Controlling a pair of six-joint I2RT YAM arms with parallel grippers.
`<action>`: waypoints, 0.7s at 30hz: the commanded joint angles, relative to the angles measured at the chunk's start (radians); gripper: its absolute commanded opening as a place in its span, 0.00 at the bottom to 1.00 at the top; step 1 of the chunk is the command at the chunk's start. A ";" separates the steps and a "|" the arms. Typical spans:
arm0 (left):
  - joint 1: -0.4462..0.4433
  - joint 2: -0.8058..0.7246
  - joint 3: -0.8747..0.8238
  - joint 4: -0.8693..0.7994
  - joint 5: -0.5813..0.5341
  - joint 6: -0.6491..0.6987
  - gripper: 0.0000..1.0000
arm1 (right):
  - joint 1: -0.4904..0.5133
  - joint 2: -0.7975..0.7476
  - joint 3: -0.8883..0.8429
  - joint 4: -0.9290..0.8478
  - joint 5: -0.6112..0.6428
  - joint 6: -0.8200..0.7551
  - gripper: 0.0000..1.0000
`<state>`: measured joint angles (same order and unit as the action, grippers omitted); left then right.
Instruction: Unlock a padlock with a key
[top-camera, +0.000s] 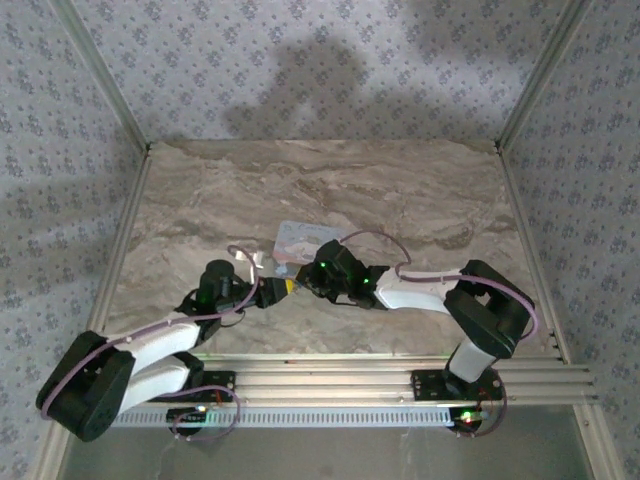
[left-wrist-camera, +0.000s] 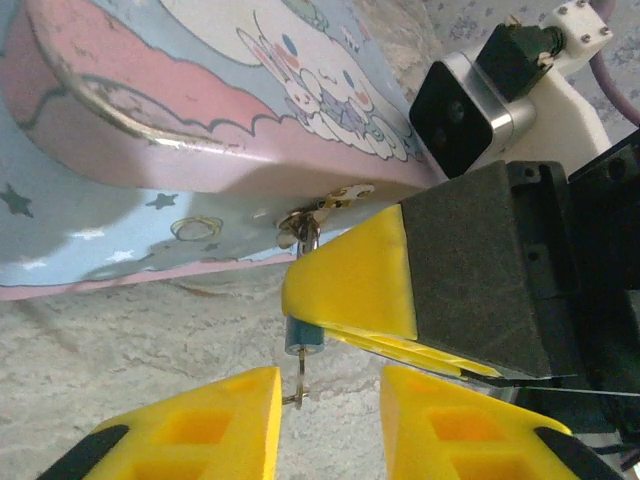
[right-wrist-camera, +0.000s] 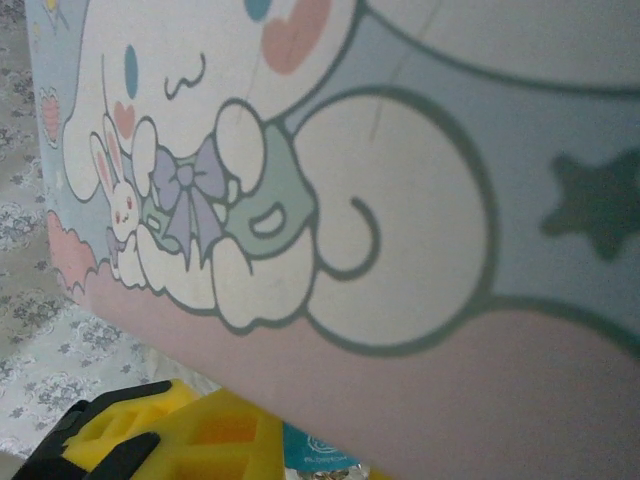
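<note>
Left tool (left-wrist-camera: 328, 398) apart around tiny key (left-wrist-camera: 299, 384), right tool (left-wrist-camera: 300, 308) clamped on half-hidden padlock (left-wrist-camera: 305, 338).

One worktop (top-camera: 400, 200), carrying one cartoon-printed tin box (top-camera: 300, 238), one tiny padlock (left-wrist-camera: 305, 337), one small key (left-wrist-camera: 300, 382). Two robot arms: left arm (top-camera: 150, 350), right arm (top-camera: 440, 290).

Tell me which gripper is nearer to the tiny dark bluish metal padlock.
Right. The right gripper pinches the padlock between its yellow fingertips; the left gripper lies a little apart from it, jaws open, not touching.
</note>
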<state>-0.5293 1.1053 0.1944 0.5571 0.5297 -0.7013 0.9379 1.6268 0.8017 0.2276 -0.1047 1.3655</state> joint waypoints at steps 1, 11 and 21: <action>0.002 0.046 -0.003 0.099 0.053 -0.020 0.30 | -0.007 -0.028 -0.006 -0.008 -0.012 0.003 0.00; -0.008 0.155 0.015 0.163 0.061 -0.007 0.28 | -0.018 -0.032 0.000 -0.009 -0.018 0.003 0.00; -0.058 0.249 0.033 0.244 0.046 -0.014 0.27 | -0.022 -0.039 -0.013 -0.006 -0.020 0.006 0.00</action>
<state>-0.5709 1.3342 0.1955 0.7383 0.5648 -0.7086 0.9222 1.6245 0.8009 0.2165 -0.1204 1.3655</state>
